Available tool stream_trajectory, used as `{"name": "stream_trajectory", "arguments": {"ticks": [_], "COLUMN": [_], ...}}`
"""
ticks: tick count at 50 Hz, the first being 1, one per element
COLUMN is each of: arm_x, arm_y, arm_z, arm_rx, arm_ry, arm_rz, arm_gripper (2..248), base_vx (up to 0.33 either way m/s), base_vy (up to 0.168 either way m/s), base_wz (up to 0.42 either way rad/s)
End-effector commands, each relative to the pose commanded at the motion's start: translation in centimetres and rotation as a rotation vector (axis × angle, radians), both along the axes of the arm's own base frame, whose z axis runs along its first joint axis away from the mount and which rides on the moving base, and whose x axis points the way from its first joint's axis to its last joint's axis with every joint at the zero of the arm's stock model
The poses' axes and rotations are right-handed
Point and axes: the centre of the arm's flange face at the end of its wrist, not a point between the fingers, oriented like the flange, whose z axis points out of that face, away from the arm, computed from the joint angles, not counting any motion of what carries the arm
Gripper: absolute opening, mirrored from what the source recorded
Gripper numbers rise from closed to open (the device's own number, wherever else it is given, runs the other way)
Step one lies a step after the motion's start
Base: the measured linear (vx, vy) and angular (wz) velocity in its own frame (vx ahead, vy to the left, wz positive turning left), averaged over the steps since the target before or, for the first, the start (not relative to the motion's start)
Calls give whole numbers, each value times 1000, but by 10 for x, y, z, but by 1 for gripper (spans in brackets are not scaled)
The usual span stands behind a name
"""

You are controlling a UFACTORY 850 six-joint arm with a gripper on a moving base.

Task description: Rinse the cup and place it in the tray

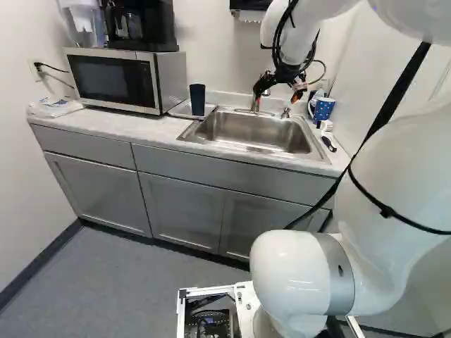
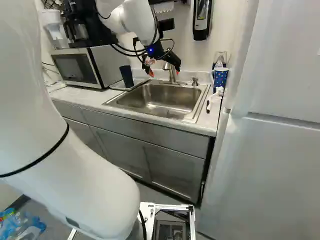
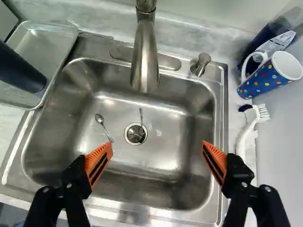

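My gripper (image 1: 276,98) hangs over the sink (image 1: 232,134), near the faucet. In the wrist view the gripper (image 3: 157,144) stands wide open above the basin, nothing between its orange pads. A dark blue cup (image 1: 197,99) stands in the metal tray (image 3: 45,35), left of the sink in the left base view. A blue mug with coloured dots (image 3: 268,79) is on the counter on the sink's other side, its white handle (image 3: 246,71) towards the faucet side. The faucet (image 3: 144,56) reaches over the basin; no running water shows.
A spoon (image 3: 102,126) lies in the basin near the drain (image 3: 136,134). A white brush (image 3: 248,127) and a bottle (image 3: 277,43) are near the dotted mug. The microwave (image 1: 116,79) stands beyond the tray. A tall white cabinet or fridge (image 2: 275,150) borders the counter.
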Motion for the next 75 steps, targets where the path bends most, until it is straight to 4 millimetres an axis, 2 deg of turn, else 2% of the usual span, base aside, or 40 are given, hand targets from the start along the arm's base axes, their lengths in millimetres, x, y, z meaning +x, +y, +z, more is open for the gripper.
{"name": "stream_trajectory", "arguments": {"ticks": [75], "arm_x": [-1], "arm_y": [1], "arm_z": [-1], "arm_rx": [24], "arm_ry": [8], "arm_rz": [-9], "arm_gripper": [247], "base_vx": [0], "base_vy": [0], "base_wz": [0]}}
